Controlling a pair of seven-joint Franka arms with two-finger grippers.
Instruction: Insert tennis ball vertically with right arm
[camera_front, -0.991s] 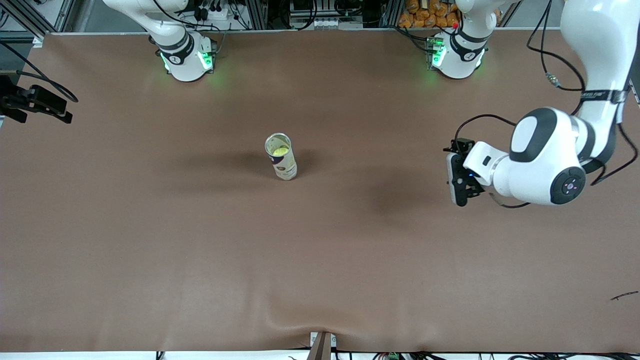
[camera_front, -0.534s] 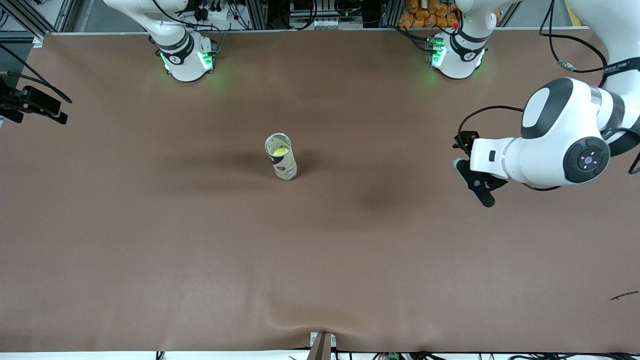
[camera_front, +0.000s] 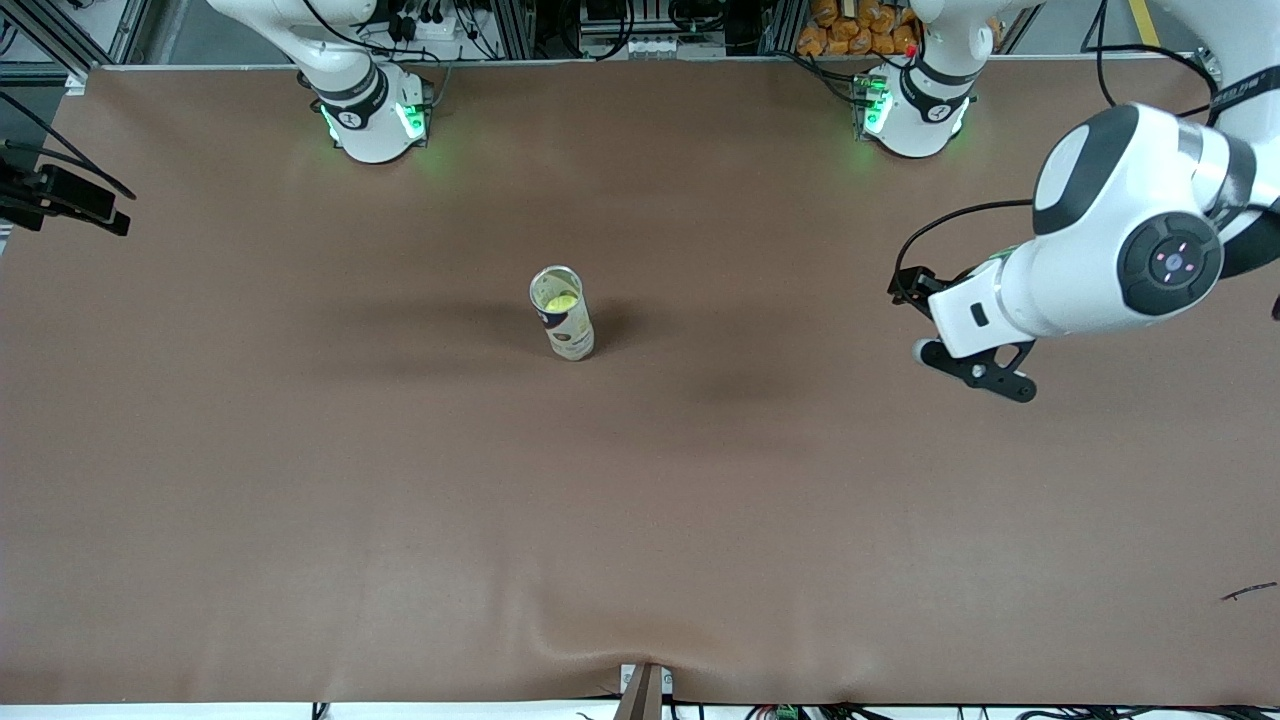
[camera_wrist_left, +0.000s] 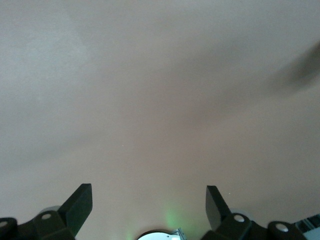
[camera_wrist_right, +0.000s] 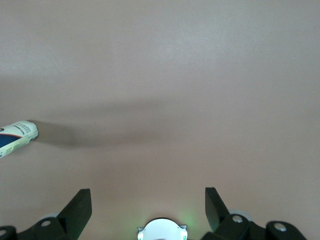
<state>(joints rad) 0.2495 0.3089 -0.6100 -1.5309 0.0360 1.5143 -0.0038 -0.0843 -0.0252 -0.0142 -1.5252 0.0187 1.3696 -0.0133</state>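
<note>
A clear tube (camera_front: 567, 328) stands upright at the middle of the table, with a yellow tennis ball (camera_front: 561, 300) inside it. The tube's base also shows at the edge of the right wrist view (camera_wrist_right: 17, 137). My right gripper (camera_front: 70, 205) hangs at the right arm's end of the table, well away from the tube. It is open and empty in the right wrist view (camera_wrist_right: 148, 200). My left gripper (camera_front: 975, 372) hovers over bare table toward the left arm's end, open and empty in the left wrist view (camera_wrist_left: 149, 200).
The brown table cover (camera_front: 640, 500) has a raised wrinkle near the edge closest to the front camera. A small dark scrap (camera_front: 1248, 591) lies near the front corner at the left arm's end. Both arm bases (camera_front: 370, 115) stand along the back edge.
The left arm has swung toward its own end of the table and its wrist has turned. The right gripper has drifted slightly toward the table's edge. The tube and ball have not moved.
</note>
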